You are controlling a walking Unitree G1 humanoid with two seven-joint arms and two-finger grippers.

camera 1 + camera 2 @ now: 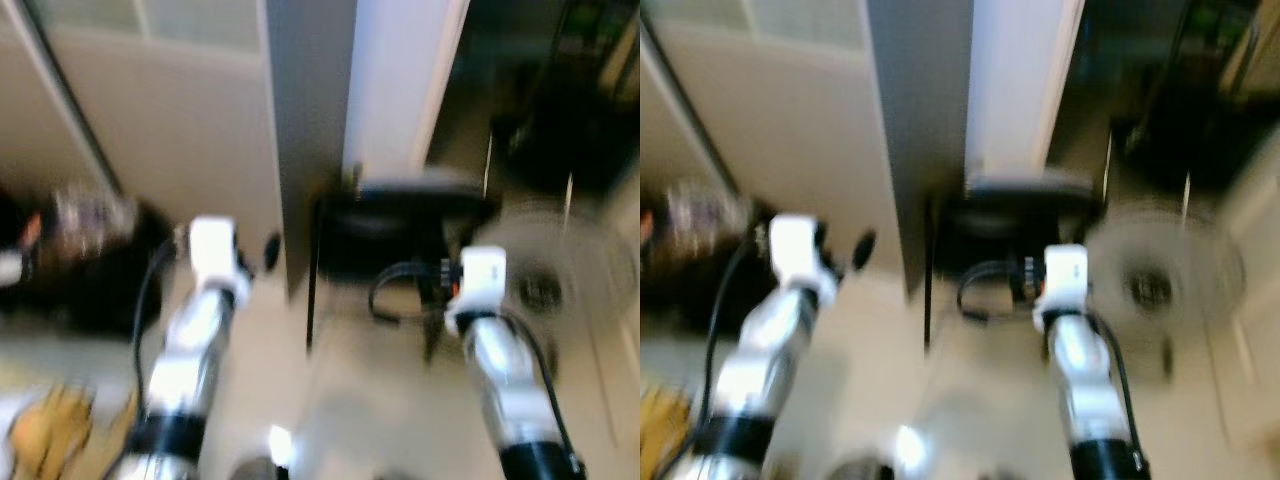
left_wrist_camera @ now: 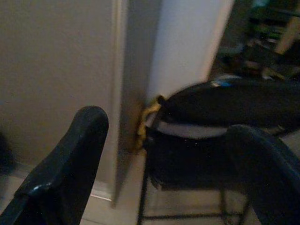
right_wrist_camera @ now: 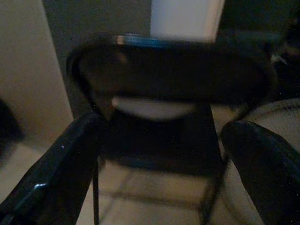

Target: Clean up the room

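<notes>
The floor (image 1: 350,400) looks smooth and glossy, with a bright glint. The chair (image 3: 173,70) has a dark matt seat on thin black metal legs. Both arms show polished silver metal; the left hand (image 2: 164,154) fingers look smooth black plastic.

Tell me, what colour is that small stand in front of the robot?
Black: the stand has a dark top and thin black legs, clearest in the left wrist view.

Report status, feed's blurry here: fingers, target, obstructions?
Left gripper and right gripper: fingers open, nothing held, both raised. Black stool dead ahead beside the grey partition. Floor fan on right, dark clutter on left.
</notes>
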